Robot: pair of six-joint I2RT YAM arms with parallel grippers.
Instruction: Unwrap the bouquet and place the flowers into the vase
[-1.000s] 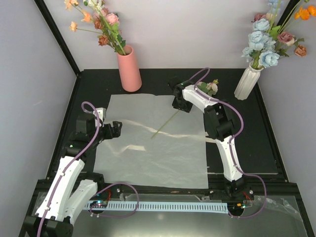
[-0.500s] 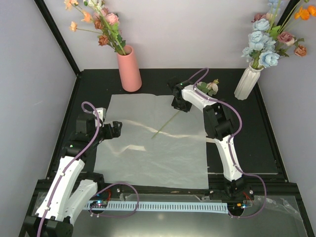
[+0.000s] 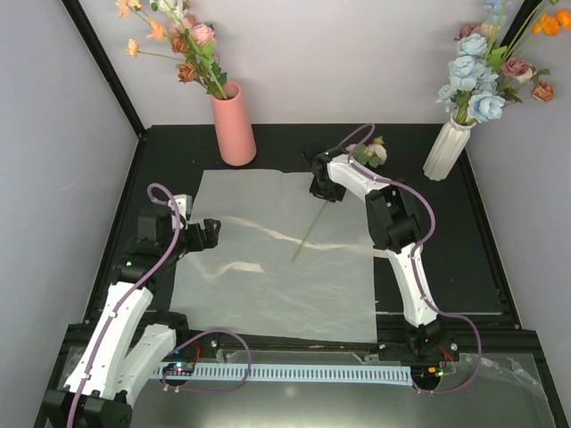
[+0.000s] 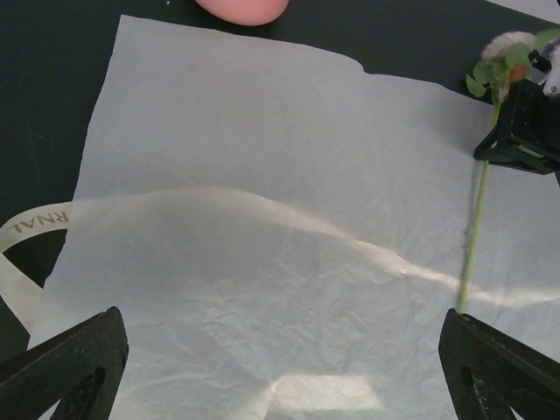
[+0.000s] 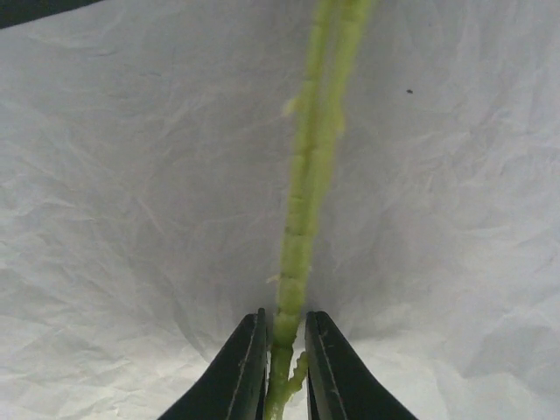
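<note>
At the back left of the black table, the salmon-pink vase stands upright just beyond the far edge of the wrapping paper. It holds several flowers in pink, peach and cream, which lean to the left. The paper lies unfolded and flat on the tabletop, lightly creased. A cream ribbon with printed letters shows at the sheet's left edge. Right gripper: the fingers are closing on the green stem of a single flower, near the head end. The pale bloom lies behind the gripper above bare table, and the stem runs down toward the middle of the sheet. Whether the free tip touches the paper cannot be told. Left gripper: the fingers are spread wide with nothing between them, positioned at the sheet's left edge. A white ribbed vase carrying a blue, mauve and orange bunch stands at the back right, well apart from the paper.
</note>
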